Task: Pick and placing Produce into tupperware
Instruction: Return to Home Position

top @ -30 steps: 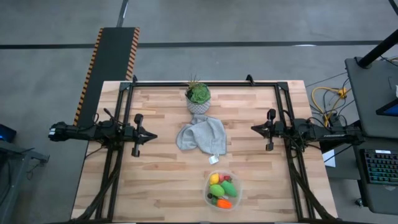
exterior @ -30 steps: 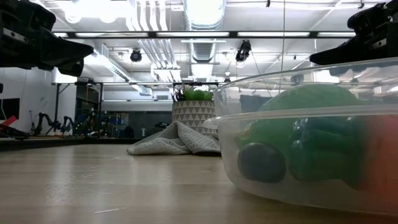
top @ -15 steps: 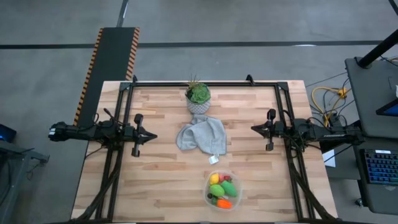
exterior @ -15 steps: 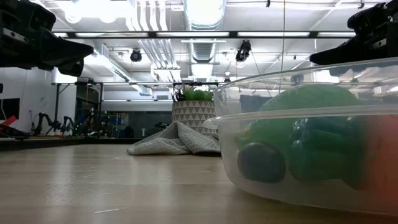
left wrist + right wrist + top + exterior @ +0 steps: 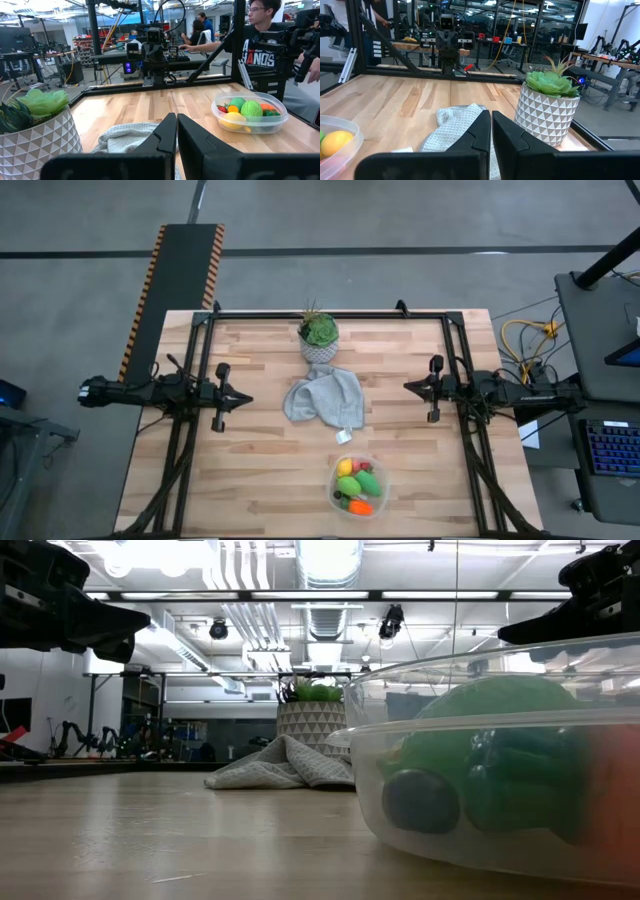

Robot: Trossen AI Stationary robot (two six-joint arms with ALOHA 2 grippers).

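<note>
Left gripper (image 5: pixel 247 398) and right gripper (image 5: pixel 408 387) hang over opposite sides of the table (image 5: pixel 250 470), tips facing each other, both empty. Left fingers (image 5: pixel 167 135) pressed together, only a thin slit; right fingers (image 5: pixel 481 132) the same. Cloth (image 5: pixel 325 398) lies between the two sets of fingertips, plant pot (image 5: pixel 318 340) just beside it. Tupperware (image 5: pixel 381 480) sits well apart from both, nearer the right fingers, produce (image 5: pixel 356 483) piled inside. Low view cuts the tupperware off, contents a green blur. Right wrist view catches only its edge and a lemon (image 5: pixel 335 142). Berries too small to tell apart.
</note>
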